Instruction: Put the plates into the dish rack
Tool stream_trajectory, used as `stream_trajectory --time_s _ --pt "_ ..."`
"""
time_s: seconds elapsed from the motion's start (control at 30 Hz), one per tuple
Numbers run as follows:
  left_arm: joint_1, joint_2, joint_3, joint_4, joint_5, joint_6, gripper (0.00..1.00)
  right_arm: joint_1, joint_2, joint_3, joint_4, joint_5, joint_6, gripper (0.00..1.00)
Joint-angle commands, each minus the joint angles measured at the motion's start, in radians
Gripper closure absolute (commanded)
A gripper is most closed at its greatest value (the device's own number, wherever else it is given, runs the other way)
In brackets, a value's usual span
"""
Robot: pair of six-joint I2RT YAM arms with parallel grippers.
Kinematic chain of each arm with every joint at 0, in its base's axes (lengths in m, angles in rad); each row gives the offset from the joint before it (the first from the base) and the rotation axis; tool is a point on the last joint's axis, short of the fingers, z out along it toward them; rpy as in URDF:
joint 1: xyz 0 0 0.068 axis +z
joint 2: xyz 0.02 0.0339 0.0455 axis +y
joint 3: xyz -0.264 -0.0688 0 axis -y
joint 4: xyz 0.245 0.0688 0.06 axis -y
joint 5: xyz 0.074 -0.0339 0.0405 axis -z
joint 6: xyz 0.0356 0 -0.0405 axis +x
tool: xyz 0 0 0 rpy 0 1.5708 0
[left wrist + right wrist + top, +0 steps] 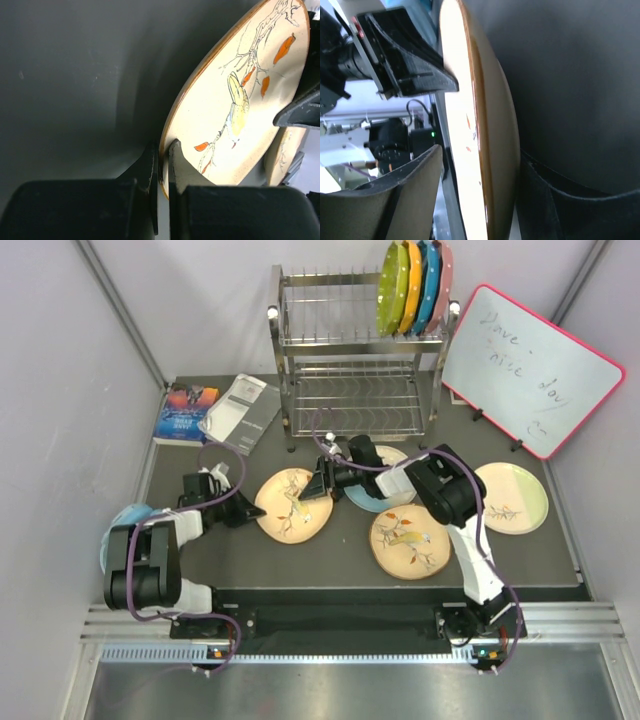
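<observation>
A tan-peach plate with a branch-and-bird motif lies left of centre. My left gripper is shut on its left rim; the left wrist view shows both fingers pinching the plate's edge. My right gripper is at the plate's right rim, jaws open and straddling the plate's edge. There is a gap on the painted side. A second tan-peach plate, a white and light blue plate partly under the right arm, and a cream and pale green plate lie flat. The steel dish rack stands at the back.
Several coloured plates stand in the rack's upper tier at the right. A whiteboard leans at the back right. A book and a booklet lie at the back left. A light blue object sits beside the left arm.
</observation>
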Motion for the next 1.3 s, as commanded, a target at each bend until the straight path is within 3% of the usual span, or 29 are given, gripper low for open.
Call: stream_trajectory --time_s 0.0,0.23,0.37,0.43,0.53,0.57,0.77,1.1,1.27 --pt "-0.124 0.038 -0.022 -0.005 0.109 0.05 1.0 0.254 -0.038 0.115 0.067 -0.266 -0.052 0.49" --pt "-0.12 -0.003 -0.014 -0.049 0.06 0.054 1.0 0.225 -0.127 0.098 -0.192 -0.198 -0.273 0.69" --pt "-0.117 -0.022 -0.004 -0.058 0.032 0.056 1.0 0.198 -0.251 0.046 -0.361 -0.144 -0.438 1.0" --pt "-0.117 -0.026 0.007 -0.065 0.008 0.06 1.0 0.191 -0.292 0.032 -0.453 -0.114 -0.521 1.0" --pt "-0.115 -0.04 0.064 -0.127 -0.018 0.112 0.76 0.188 -0.398 0.032 -0.571 -0.069 -0.612 1.0" --pt "-0.115 -0.045 0.078 -0.159 -0.026 0.131 0.74 0.187 -0.416 0.038 -0.647 -0.048 -0.638 1.0" --pt "-0.115 -0.078 0.089 -0.161 -0.034 0.171 0.79 0.187 -0.481 0.028 -0.734 -0.02 -0.735 1.0" --pt "-0.115 -0.135 0.043 -0.161 -0.028 0.097 0.84 0.173 -0.44 0.022 -0.527 -0.008 -0.528 1.0" --pt "-0.112 -0.143 0.081 -0.209 0.0 0.074 0.87 0.159 -0.453 0.095 -0.534 0.073 -0.492 1.0"
